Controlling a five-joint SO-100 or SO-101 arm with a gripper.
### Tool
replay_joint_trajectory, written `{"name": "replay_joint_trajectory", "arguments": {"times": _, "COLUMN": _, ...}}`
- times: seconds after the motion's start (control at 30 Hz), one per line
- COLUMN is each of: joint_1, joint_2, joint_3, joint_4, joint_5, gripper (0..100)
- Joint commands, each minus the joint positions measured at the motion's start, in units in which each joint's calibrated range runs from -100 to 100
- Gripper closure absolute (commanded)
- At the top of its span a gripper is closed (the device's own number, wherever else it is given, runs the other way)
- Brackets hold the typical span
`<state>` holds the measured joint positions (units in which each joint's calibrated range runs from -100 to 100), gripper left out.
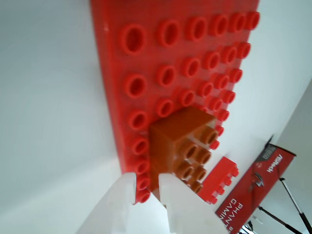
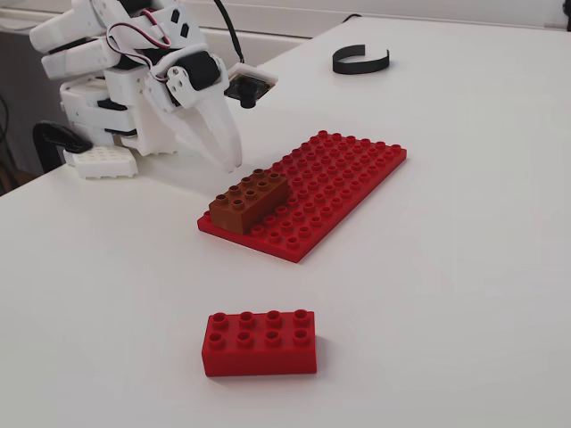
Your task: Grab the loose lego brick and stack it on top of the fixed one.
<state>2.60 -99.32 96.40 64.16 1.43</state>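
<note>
Looking from the gripper [image 2: 232,160] outward, you see its white fingers [image 1: 127,195] parted only narrowly and holding nothing; in the fixed view its tip hangs just beside the far-left edge of the red baseplate [image 2: 348,178], close to the table [image 2: 464,267]; whether it touches the surface cannot be told. Nearest to it is the brown brick [image 2: 250,201], seated on the baseplate's near-left corner, studs up; in the wrist view that brick [image 1: 183,146] sits directly ahead of the fingertips, between them and the rest of the plate [image 1: 161,53]. Nothing stands between the gripper and the brown brick. Your red brick [image 2: 260,341] lies on the bare table well apart from the gripper, off the baseplate on its near side, flat with its studs up; the brown brick and the plate's corner lie between it and the gripper. A black curved band [image 2: 361,61] rests on the table beyond the baseplate's far end; in the wrist view a red box [image 1: 256,187] with white lettering lies past the red brick [image 1: 219,183].
</note>
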Motion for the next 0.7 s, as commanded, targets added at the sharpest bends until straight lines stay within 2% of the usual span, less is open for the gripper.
{"name": "replay_joint_trajectory", "arguments": {"times": 0.0, "joint_1": 1.56, "joint_2": -0.17, "joint_3": -2.46, "joint_4": -7.53, "joint_5": 0.40, "gripper": 95}}
{"name": "replay_joint_trajectory", "arguments": {"times": 0.13, "joint_1": 5.27, "joint_2": 1.69, "joint_3": -5.45, "joint_4": -9.44, "joint_5": 1.76, "gripper": 91}}
{"name": "replay_joint_trajectory", "arguments": {"times": 0.27, "joint_1": 6.31, "joint_2": 10.84, "joint_3": -14.50, "joint_4": -10.30, "joint_5": 2.07, "gripper": 88}}
{"name": "replay_joint_trajectory", "arguments": {"times": 0.47, "joint_1": 6.45, "joint_2": 37.42, "joint_3": -42.10, "joint_4": -10.13, "joint_5": 0.40, "gripper": 88}}
{"name": "replay_joint_trajectory", "arguments": {"times": 0.67, "joint_1": 10.98, "joint_2": 67.06, "joint_3": -70.33, "joint_4": -3.88, "joint_5": -0.65, "gripper": 87}}
